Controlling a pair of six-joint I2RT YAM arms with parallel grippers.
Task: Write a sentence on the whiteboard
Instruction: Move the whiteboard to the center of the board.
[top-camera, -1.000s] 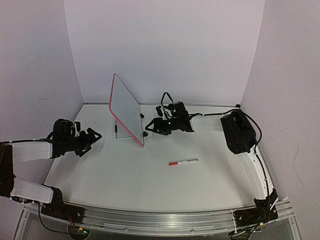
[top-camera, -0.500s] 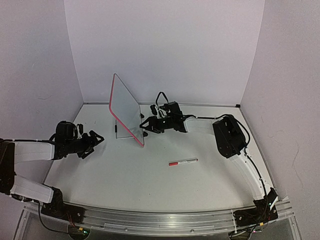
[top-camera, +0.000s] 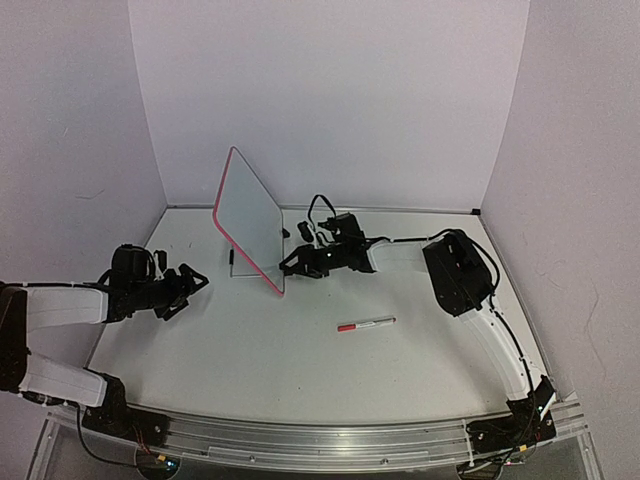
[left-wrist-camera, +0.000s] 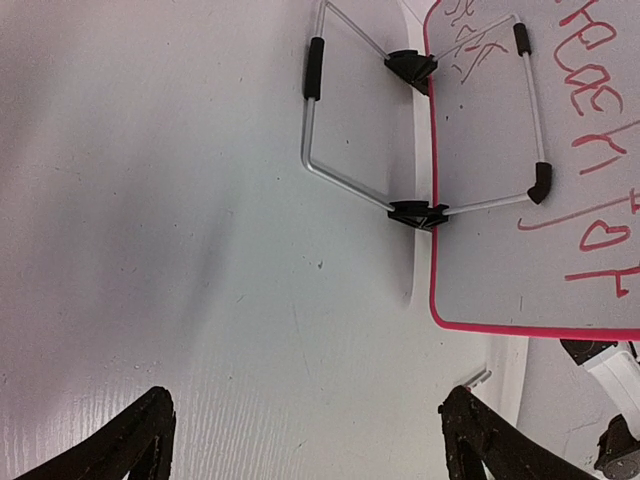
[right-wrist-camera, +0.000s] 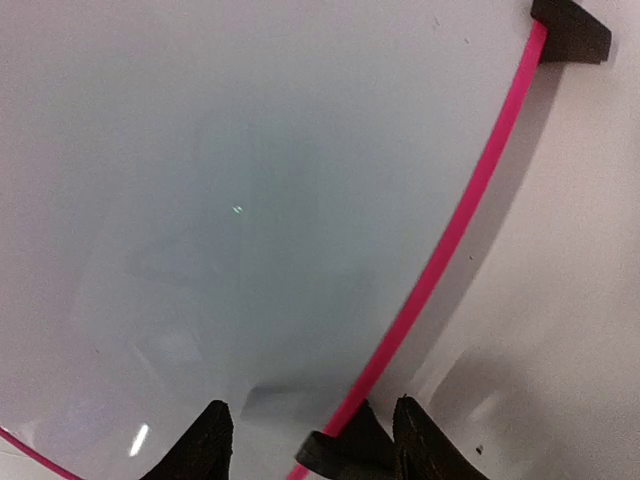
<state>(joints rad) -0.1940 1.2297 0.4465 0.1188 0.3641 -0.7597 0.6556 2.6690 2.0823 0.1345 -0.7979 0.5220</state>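
The whiteboard (top-camera: 248, 215) stands tilted on the table at the back left, with a pink rim. In the left wrist view the whiteboard (left-wrist-camera: 500, 250) shows its wire stand (left-wrist-camera: 345, 178) and red handwriting (left-wrist-camera: 600, 130) that I cannot read. In the right wrist view the whiteboard (right-wrist-camera: 250, 200) is a blank glossy face. My right gripper (top-camera: 293, 266) is open at the board's lower right corner; in its wrist view the right gripper (right-wrist-camera: 315, 445) straddles the pink rim and a black foot (right-wrist-camera: 345, 455). My left gripper (top-camera: 193, 282) is open and empty left of the board; its wrist view (left-wrist-camera: 310, 450) shows bare table between the fingers.
A marker (top-camera: 366, 324) with a red cap lies on the table right of centre, in front of the right arm. White walls enclose the table at the back and both sides. A second black foot (right-wrist-camera: 570, 30) holds the board's rim.
My right gripper has moved left up to the board's lower corner. The board's lower edge has shifted slightly left. My left gripper has barely moved.
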